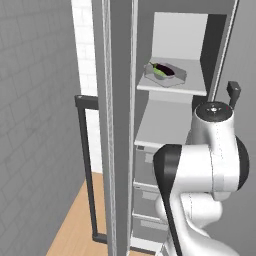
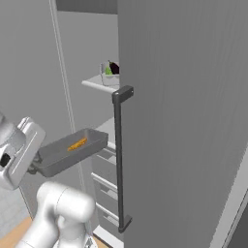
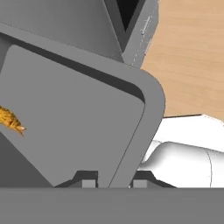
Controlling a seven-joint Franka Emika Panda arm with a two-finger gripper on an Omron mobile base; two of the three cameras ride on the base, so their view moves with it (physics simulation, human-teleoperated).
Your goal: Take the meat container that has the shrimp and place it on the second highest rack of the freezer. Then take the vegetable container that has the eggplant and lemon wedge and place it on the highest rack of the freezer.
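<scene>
The meat container, a dark grey tray, hangs tilted in the air in front of the freezer, with the orange shrimp inside. My gripper is shut on its near rim. In the hand view the gripper straddles the tray wall, and the shrimp lies at the left. The tray's far end is close to the second highest rack. On the highest rack sits the vegetable container holding the eggplant and lemon wedge.
The freezer's open door stands edge-on at the left with a dark bar handle. To the right is another grey door with a long vertical handle. Pale drawers sit below the racks. The floor is wood.
</scene>
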